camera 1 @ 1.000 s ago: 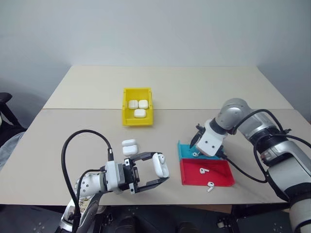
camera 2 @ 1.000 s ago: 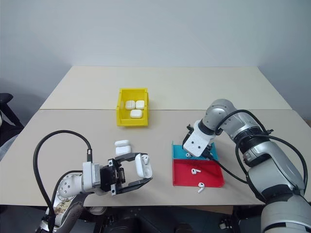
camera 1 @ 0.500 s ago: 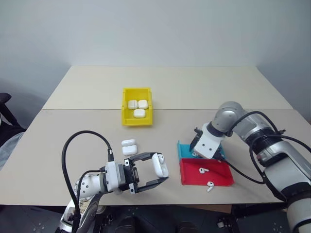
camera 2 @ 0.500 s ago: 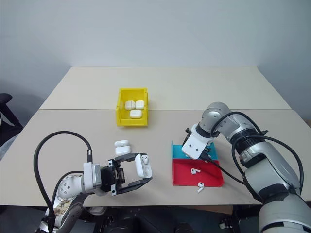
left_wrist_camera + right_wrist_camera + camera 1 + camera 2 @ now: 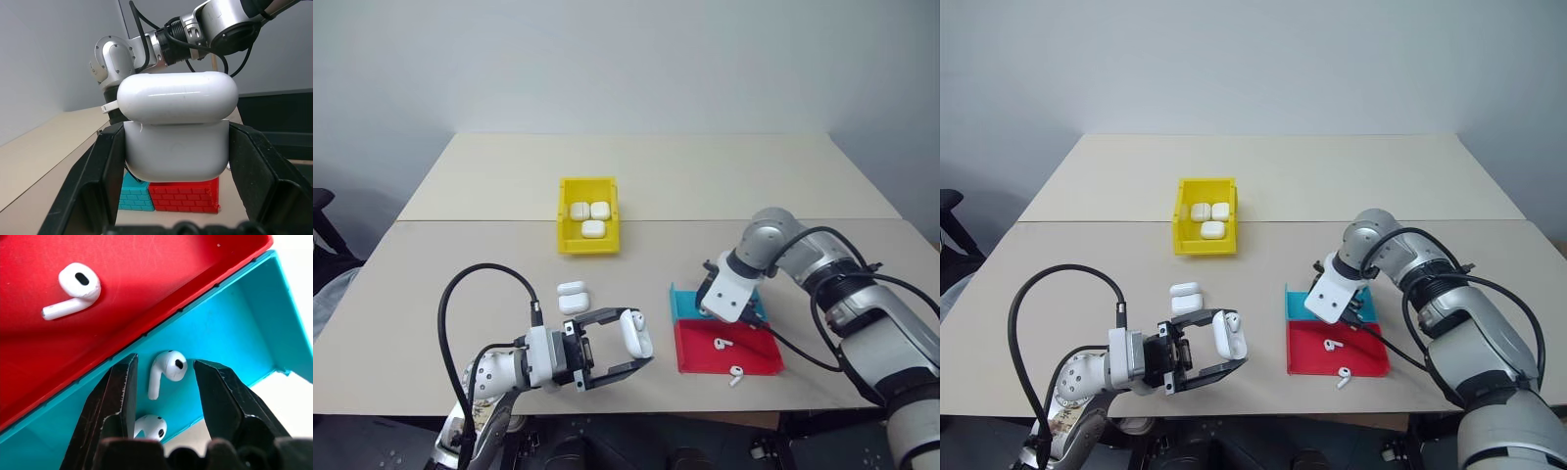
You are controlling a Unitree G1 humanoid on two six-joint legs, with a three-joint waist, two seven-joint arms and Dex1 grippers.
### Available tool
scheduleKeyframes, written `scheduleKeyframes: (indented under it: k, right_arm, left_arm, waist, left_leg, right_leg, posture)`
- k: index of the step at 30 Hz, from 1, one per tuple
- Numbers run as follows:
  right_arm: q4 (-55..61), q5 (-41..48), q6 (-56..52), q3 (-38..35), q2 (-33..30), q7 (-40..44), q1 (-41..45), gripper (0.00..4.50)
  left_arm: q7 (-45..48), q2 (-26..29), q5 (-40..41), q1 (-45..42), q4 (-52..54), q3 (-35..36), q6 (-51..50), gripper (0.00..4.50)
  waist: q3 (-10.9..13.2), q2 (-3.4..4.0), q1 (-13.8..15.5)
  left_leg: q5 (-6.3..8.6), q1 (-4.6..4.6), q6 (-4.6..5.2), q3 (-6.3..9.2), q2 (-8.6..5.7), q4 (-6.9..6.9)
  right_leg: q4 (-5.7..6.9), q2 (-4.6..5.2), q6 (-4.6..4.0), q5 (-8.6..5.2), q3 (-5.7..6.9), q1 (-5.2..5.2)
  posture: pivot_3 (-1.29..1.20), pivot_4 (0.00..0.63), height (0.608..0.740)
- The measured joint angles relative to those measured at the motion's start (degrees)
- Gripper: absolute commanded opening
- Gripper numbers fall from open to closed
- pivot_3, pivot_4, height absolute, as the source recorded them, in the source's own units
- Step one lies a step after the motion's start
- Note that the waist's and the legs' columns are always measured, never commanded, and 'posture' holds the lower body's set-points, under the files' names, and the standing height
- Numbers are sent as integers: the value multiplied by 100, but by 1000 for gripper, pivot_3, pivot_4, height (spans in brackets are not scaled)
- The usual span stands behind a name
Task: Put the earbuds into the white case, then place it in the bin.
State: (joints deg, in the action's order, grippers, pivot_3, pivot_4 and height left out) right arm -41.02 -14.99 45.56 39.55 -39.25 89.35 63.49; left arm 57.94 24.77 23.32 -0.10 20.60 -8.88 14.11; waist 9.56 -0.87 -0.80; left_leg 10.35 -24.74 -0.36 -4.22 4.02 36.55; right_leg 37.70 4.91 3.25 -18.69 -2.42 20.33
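Here, head view: right claw (image 5: 708, 305) points down into the blue tray (image 5: 681, 300); left claw (image 5: 628, 349) clamps the white case (image 5: 636, 333); bin (image 5: 589, 229) far off on the bench (image 5: 460, 264). Right wrist view: half-open fingers (image 5: 120, 396) straddle one earbud (image 5: 167, 370), stem running along the gap.

From my head cameras the right gripper (image 5: 708, 303) blocked most of the blue tray (image 5: 683, 304), so I could not see the earbuds inside it. In the left wrist view the white case (image 5: 177, 132) hid much of the red tray (image 5: 183, 195). In the right wrist view the lower earbud (image 5: 149, 426) was partly covered by a finger (image 5: 110, 411).
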Motion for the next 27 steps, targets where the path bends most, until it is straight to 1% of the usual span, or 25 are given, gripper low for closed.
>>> scheduleKeyframes:
  k: [1,3,17,20,27]
  right_arm:
    - [-1,-27,0,-1,0,-8,0,2228]
    - [0,-70,0,-5,0,-18,0,1871]
    - [-1,-345,7,-41,1,-182,0,1871]
    - [12,-337,7,-41,1,-115,0,1349]
    - [43,-340,1,-69,2,-125,-20,1349]
  left_arm:
    - [-4,0,-11,0,0,0,0,2907]
    - [-7,0,-56,0,0,0,0,2907]
    - [-8,-1,-85,-1,0,-3,62,2907]
    - [-7,0,-87,-1,-1,-4,69,2907]
    - [-2,1,-86,-2,-1,-3,71,2907]
  waist:
    - [0,0,0]
    - [0,0,1]
    - [0,0,-2]
    - [0,0,-2]
    - [0,0,-4]
  left_leg:
    - [0,0,0,0,0,0]
    - [0,3,0,0,0,0]
    - [-1,18,-1,-2,1,2]
    - [-1,19,-2,-2,1,2]
    - [-1,20,-2,-3,1,2]
  right_leg:
    - [0,0,0,0,0,0]
    - [0,0,0,0,0,-3]
    - [9,0,-1,0,-1,-13]
    - [11,0,-1,-1,-1,-13]
    - [13,0,-3,-2,-2,-12]
  posture:
    - [0,150,740]
    - [0,150,740]
    - [0,150,740]
    - [0,150,740]
    - [0,150,740]
